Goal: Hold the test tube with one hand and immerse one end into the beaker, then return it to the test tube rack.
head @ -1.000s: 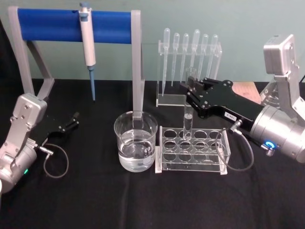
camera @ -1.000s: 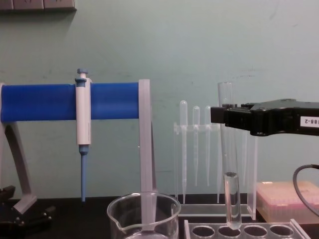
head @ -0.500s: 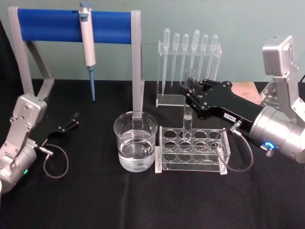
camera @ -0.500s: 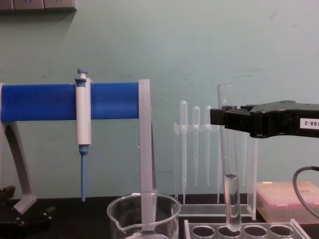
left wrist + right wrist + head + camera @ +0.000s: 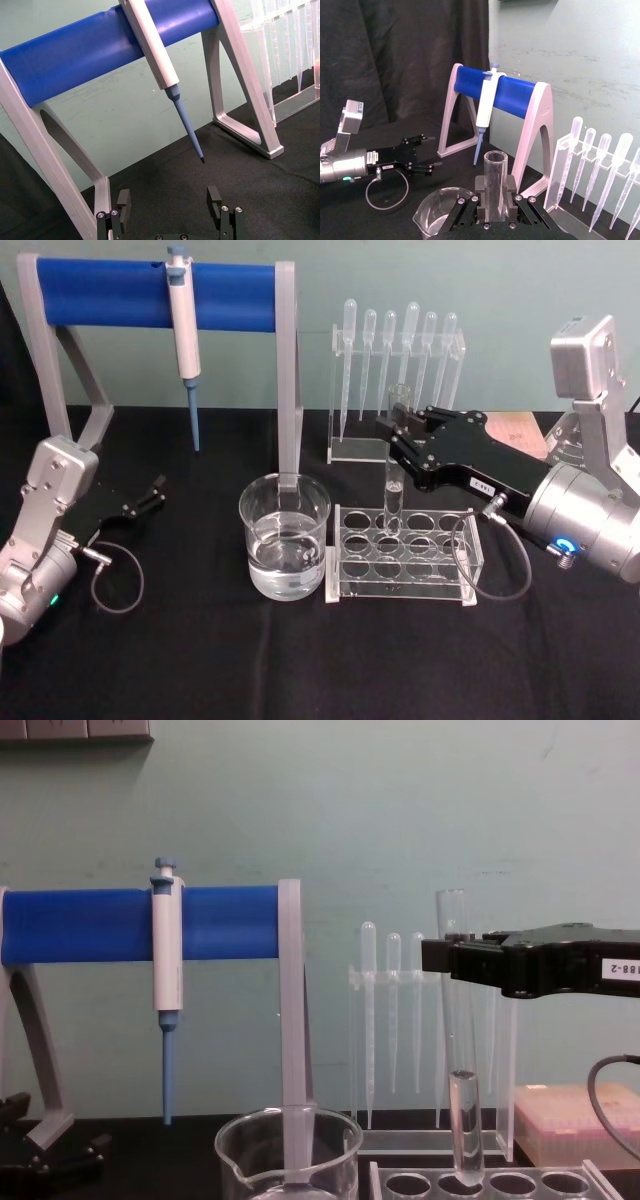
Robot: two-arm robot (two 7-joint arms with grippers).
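One thin glass tube (image 5: 393, 502), light, slippery, fragile: your right hand (image 5: 392, 432) clamps it below the rim, upright, bottom at a rack (image 5: 470, 560) hole. Squeeze gently. Your left hand (image 5: 150, 497) waits open.

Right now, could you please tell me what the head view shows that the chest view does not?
Head view: water standing in the beaker, the whole test tube rack with its rows of holes, and the right arm's silver wrist with its blue ring light. Chest view: the test tube side-on, upright, its rim above the right hand and its rounded bottom at a rack hole. Both: that hand shut on the tube, the micropipette on the blue stand, the pipettes, and the left hand parked open at the left.
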